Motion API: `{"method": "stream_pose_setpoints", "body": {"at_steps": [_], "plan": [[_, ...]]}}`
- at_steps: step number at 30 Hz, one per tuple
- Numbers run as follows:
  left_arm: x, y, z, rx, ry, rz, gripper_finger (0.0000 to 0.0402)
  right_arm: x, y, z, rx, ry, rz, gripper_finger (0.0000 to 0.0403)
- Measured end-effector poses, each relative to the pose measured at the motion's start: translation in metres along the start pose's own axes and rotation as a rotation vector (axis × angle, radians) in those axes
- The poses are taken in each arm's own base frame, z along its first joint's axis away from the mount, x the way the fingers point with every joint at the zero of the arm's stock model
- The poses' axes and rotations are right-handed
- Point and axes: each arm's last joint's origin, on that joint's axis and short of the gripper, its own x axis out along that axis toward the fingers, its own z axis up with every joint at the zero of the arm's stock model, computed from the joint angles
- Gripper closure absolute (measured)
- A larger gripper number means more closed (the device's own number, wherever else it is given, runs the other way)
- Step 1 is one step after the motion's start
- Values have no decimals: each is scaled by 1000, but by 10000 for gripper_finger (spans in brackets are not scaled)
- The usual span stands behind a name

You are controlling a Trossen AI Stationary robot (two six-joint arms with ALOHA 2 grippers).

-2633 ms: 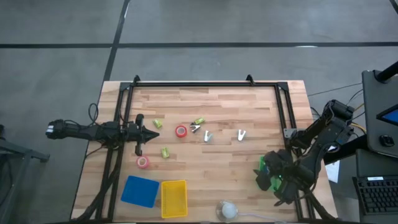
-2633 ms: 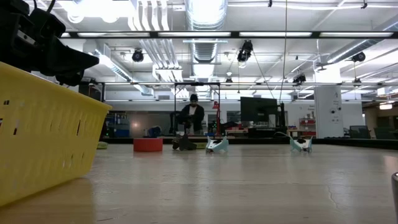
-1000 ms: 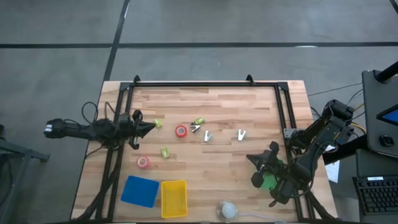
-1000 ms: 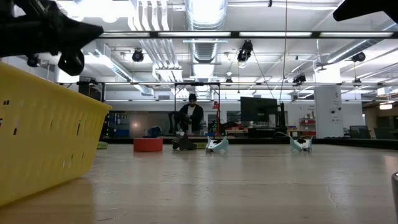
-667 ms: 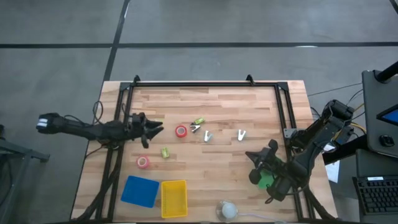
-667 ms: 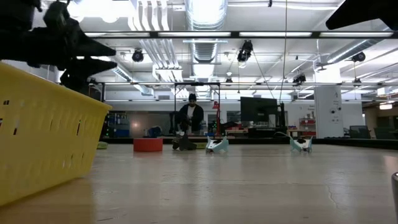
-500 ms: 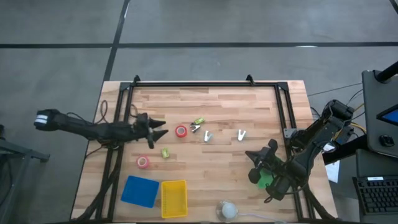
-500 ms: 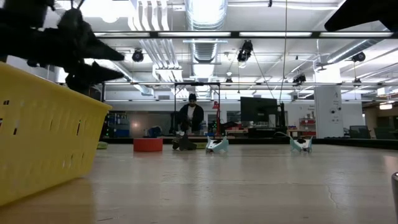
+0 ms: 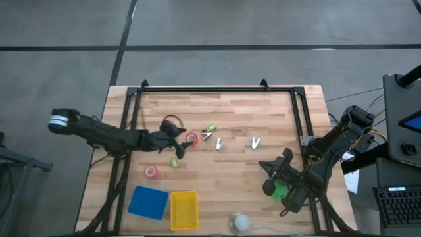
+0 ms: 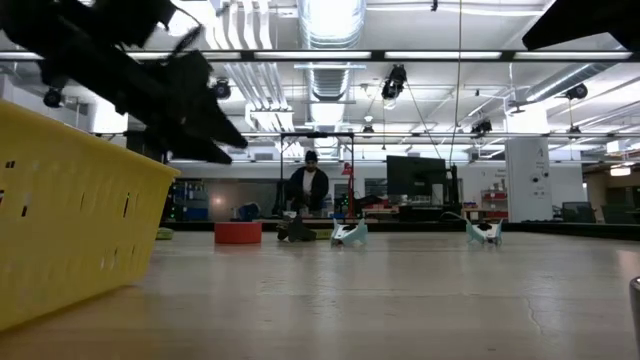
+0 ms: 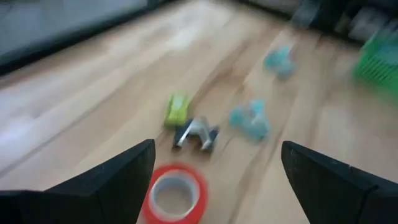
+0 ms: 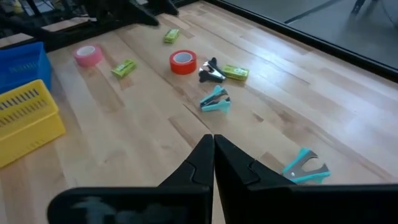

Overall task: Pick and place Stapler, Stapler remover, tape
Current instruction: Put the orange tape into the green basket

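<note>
The red tape roll [image 11: 173, 195] lies flat on the tabletop [image 9: 237, 112] just ahead of the left gripper [image 9: 179, 141], whose fingers are spread wide. Light, stiff and smooth-sided, it probably suits a pinch across its rim. Farther off, the right gripper [image 12: 213, 149] waits closed.

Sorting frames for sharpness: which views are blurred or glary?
Left wrist view: motion-blurred, though the red tape reads between the open left gripper. Low view: glaring ceiling lights, yellow basket soft up close. High and right wrist views: sharp.
</note>
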Motion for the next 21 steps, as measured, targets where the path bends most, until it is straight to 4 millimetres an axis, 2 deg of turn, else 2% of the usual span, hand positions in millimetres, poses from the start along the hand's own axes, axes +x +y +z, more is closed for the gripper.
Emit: {"method": "stream_pose_setpoints", "body": {"at_steps": [5, 10, 13, 21], "plan": [[26, -2, 3, 33, 97, 26, 50, 0, 3, 0, -12, 3, 22, 394], [46, 10, -3, 46, 205, 100, 50, 0, 4, -1, -16, 3, 24, 394], [54, 18, -8, 30, 243, 126, 51, 0, 4, -1, -14, 4, 25, 394], [65, 22, -19, 2, 320, 77, 51, 0, 4, -1, -14, 4, 25, 394]]}}
